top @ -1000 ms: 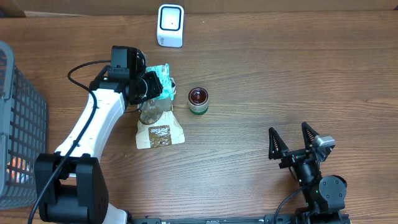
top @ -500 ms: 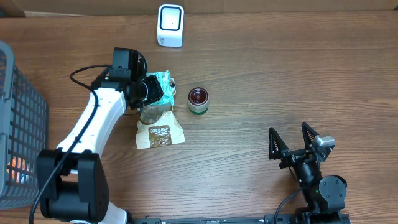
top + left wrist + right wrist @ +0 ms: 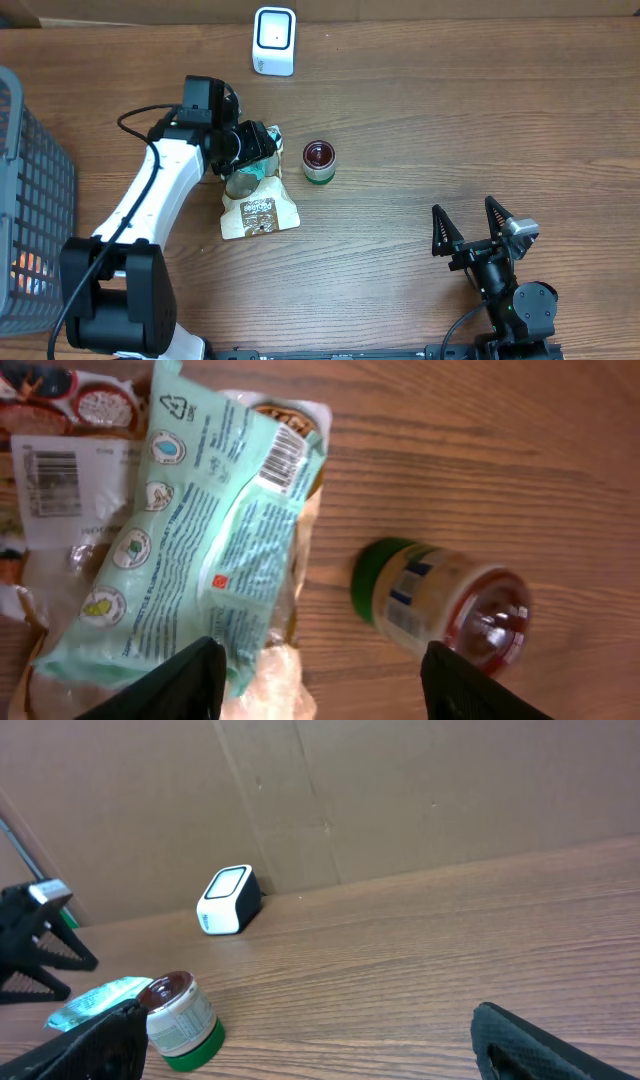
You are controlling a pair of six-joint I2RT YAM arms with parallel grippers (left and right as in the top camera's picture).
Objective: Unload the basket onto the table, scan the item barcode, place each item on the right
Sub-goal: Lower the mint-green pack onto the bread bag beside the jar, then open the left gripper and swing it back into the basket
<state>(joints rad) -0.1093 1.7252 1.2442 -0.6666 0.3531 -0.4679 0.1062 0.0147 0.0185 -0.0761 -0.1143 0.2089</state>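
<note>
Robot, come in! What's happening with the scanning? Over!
Left tool open over teal packet; right tool open, idle. Packet flat on brown bag, barcode up, away from scanner. Jar close beside; nothing between packet and scanner.

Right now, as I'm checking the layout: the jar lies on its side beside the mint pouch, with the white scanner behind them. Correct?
Not quite. The jar stands on end, lid down, as the right wrist view shows. It is beside the mint pouch, with the white scanner behind them.
</note>
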